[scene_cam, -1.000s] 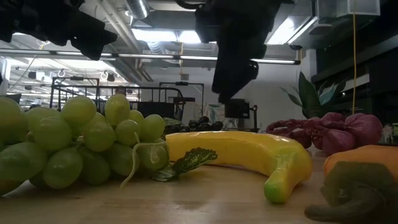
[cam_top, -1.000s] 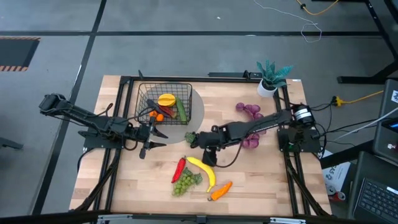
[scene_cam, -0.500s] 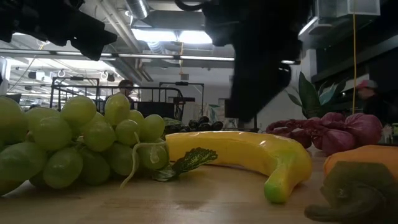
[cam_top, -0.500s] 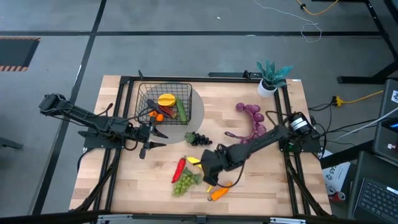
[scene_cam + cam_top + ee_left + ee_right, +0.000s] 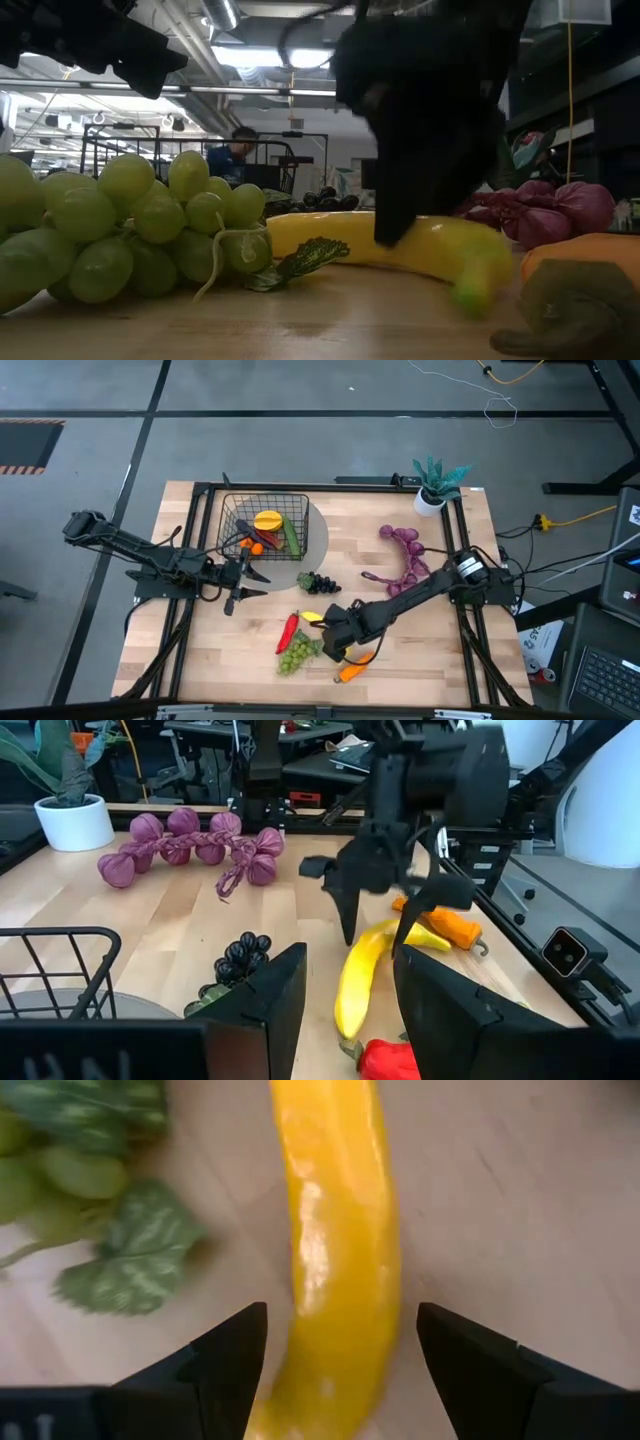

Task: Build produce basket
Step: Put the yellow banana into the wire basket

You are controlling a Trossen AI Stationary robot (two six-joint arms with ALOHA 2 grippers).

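My right claw (image 5: pixel 378 916) hangs low over the yellow banana (image 5: pixel 335 1270), fingers spread wide and pointing down, one on each side of the fruit, gripping nothing. Through my wrist camera the banana runs straight out between my two fingertips (image 5: pixel 225 1355), with bare wood showing on both sides of it, so I am straddling it and not touching it as far as I can tell. Just beside one finger lie the green grapes (image 5: pixel 296 653) with their leaves, a little apart from the banana's flank (they fill the near side of the low view). On the other side of the banana, near my claw, sits the orange pepper, and the red chili (image 5: pixel 290 629) lies just past the grapes.

Farther from me, toward my other arm, the dark grapes (image 5: pixel 318 584) rest on the table (image 5: pixel 460 660), and beyond them stands the black wire basket (image 5: pixel 232 510), already holding an orange-yellow piece, something red and a green cucumber-like piece. My left claw (image 5: pixel 247 578) waits just beside the basket, its fingers parted and empty. Behind my right arm the purple string (image 5: pixel 405 550) lies loose, well apart from the basket.
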